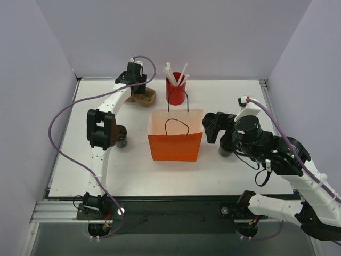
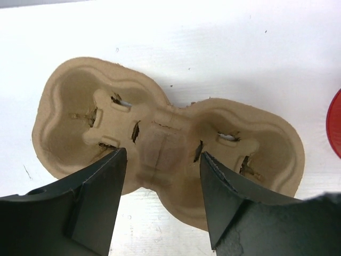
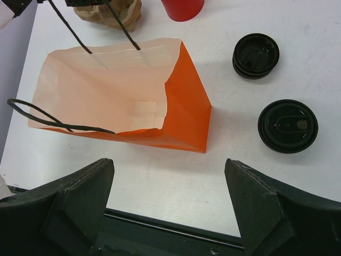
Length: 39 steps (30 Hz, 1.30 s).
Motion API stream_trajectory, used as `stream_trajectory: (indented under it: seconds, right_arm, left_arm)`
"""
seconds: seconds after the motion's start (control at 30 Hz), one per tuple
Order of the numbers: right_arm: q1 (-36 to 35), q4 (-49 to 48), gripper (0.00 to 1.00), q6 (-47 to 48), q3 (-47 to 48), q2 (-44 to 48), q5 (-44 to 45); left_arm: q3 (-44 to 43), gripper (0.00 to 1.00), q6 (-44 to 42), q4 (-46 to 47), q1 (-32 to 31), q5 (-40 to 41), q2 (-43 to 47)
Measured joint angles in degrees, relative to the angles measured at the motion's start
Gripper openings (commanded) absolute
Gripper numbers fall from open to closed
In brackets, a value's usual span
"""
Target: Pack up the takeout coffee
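Shows from above an open orange paper bag upright mid-table, bare white tabletop before it, red cup of white straws just behind. Finds at the left wrist the left gripper spread astride a tan 2-hole cardboard carrier, holes empty. Catches at the right wrist the right gripper spread on nothing, the bag's inside bare, 2 small dark black-lidded cups on the table right of it.

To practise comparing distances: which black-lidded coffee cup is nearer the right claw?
The front cup, closer to the table's near edge; the back cup stands toward the red cup.
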State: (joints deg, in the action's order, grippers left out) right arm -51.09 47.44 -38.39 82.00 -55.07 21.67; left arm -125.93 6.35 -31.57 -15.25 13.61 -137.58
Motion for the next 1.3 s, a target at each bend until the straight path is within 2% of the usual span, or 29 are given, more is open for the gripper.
stream_trajectory:
  seconds: [0.07,0.23,0.3,0.4,0.43,0.47,0.97,1.3]
  right_arm:
    - [0.0,0.0,0.89,0.28,0.2,-0.42,0.0]
    - [0.0,0.0,0.89,0.76,0.39,-0.68,0.2]
    - [0.0,-0.02,0.89,0.92,0.57,-0.68,0.44]
    - [0.0,0.0,0.89,0.98,0.63,-0.61,0.66]
    - [0.0,0.0,0.89,0.98,0.63,-0.59,0.66]
    - [0.0,0.0,0.89,1.03,0.63,-0.57,0.68]
    - [0.0,0.0,0.89,1.57,0.63,1.09,1.53]
    - [0.0,0.0,0.88,1.2,0.61,1.57,1.51]
  left_arm:
    - [-0.81,0.61,0.2,0.0,0.24,-0.79,0.0]
    - [-2.99,0.61,0.52,-1.25,0.42,-2.32,-0.24]
    - [-3.52,0.7,0.81,-2.01,0.39,-2.36,-0.24]
    - [-3.76,0.76,1.64,-3.58,0.42,-2.21,-0.24]
    - [-3.76,0.85,2.03,-4.2,0.42,-2.05,-0.26]
    - [-3.76,0.88,2.27,-4.72,0.42,-1.95,-0.28]
    - [-4.61,0.86,3.76,-7.65,1.16,-0.83,-3.61]
    - [-0.35,0.85,2.27,-3.61,1.88,-4.04,-3.67]
